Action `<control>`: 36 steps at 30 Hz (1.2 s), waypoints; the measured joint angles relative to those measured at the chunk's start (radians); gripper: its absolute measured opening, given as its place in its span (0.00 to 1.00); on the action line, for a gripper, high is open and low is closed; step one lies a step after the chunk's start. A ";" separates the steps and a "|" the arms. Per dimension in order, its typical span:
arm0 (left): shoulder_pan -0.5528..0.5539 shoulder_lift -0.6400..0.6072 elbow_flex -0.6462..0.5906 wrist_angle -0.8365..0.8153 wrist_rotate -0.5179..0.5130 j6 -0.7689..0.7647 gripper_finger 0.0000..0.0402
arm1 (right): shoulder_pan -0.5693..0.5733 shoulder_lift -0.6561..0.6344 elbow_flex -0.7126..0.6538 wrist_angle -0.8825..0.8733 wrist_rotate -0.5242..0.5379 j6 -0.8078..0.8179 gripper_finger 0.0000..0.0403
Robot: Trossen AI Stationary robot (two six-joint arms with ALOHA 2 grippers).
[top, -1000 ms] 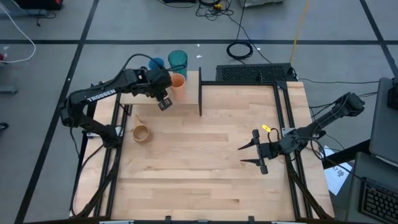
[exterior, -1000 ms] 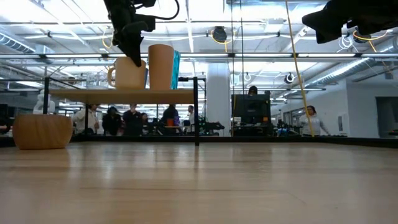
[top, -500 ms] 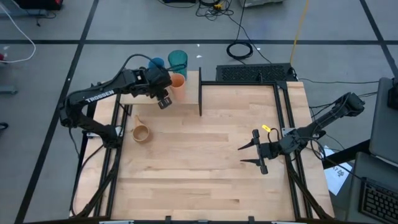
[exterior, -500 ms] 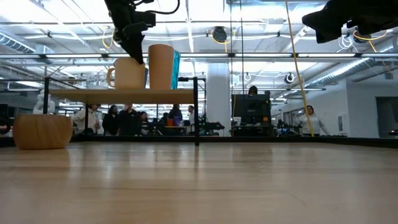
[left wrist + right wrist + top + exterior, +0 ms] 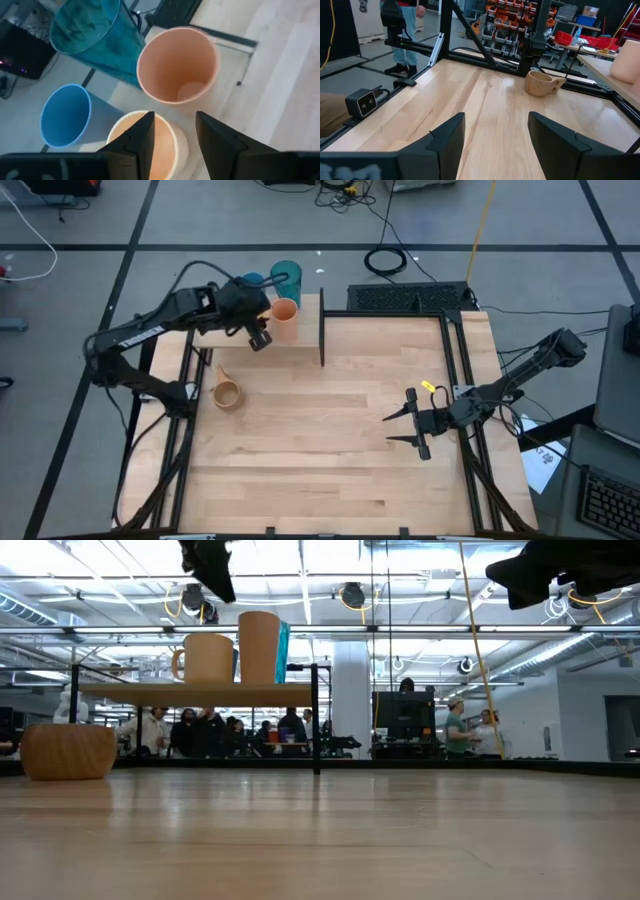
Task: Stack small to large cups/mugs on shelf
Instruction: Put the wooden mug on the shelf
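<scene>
Behind the table, people mill about the lab. On the shelf [image 5: 305,340] stand four cups – teal tumbler [image 5: 286,277], blue cup [image 5: 252,281], orange cup [image 5: 285,311], peach mug [image 5: 145,145] – while the tan mug [image 5: 227,393] waits below; left gripper [image 5: 172,137] hovers above the mug, jaws parted, empty; right gripper [image 5: 402,425] idles far right, open

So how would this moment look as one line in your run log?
left end effector: open above peach-orange mug on shelf | right end effector: open, waiting | tan handled mug: on table
</scene>
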 joint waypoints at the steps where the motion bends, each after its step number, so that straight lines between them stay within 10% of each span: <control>1: -0.009 -0.007 0.016 -0.023 -0.003 -0.005 0.36 | 0.000 0.000 0.000 0.002 0.000 0.000 0.52; 22: -0.440 -0.111 0.123 -0.401 -0.085 -0.257 0.36 | 0.000 0.000 0.000 0.019 0.000 0.027 0.52; 36: -0.692 -0.105 -0.071 -0.483 0.118 -0.560 0.36 | 0.000 0.000 0.000 0.027 0.000 0.031 0.52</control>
